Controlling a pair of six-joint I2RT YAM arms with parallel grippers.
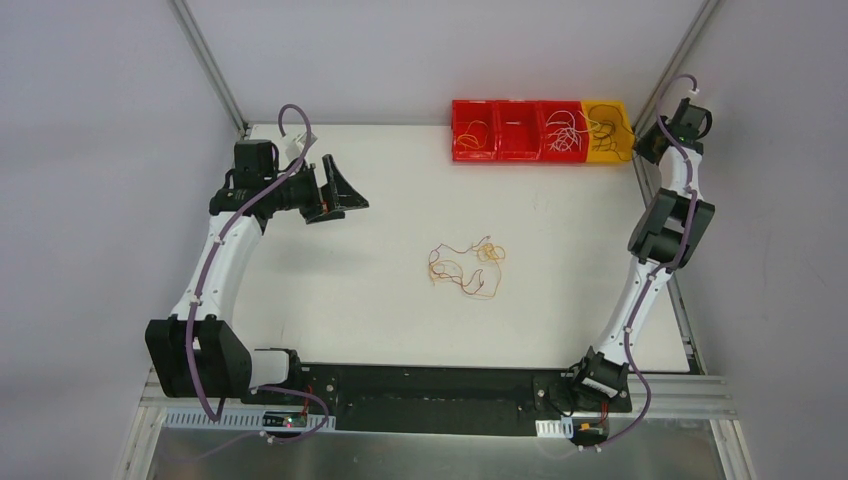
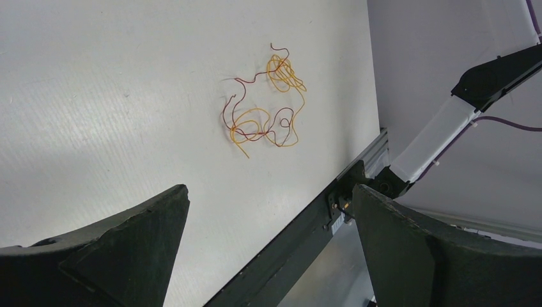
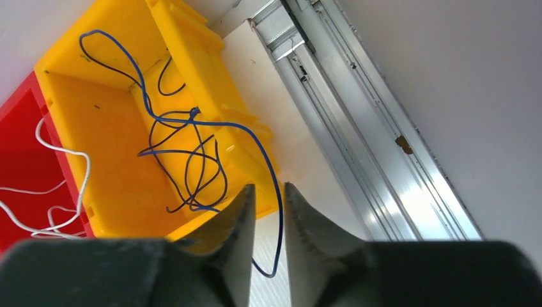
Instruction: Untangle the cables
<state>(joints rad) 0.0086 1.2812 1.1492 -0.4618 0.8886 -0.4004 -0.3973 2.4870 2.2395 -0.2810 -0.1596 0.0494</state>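
Observation:
A tangle of thin red, orange and yellow cables (image 1: 466,265) lies on the white table a little right of centre; it also shows in the left wrist view (image 2: 265,109). My left gripper (image 1: 340,195) hangs wide open and empty at the back left, well away from the tangle; its jaws (image 2: 268,204) stand far apart. My right gripper (image 1: 648,143) is at the back right beside the yellow bin (image 3: 115,128). Its jaws (image 3: 268,195) stand a little apart, and a thin blue cable (image 3: 192,119) trails out of the bin and hangs loose between them.
A row of red bins (image 1: 515,130) with the yellow bin (image 1: 608,130) at its right end stands at the table's back edge, all but the middle red one holding loose wires. White wires (image 3: 64,150) lie in the neighbouring red bin. An aluminium frame rail (image 3: 358,128) runs along the right edge.

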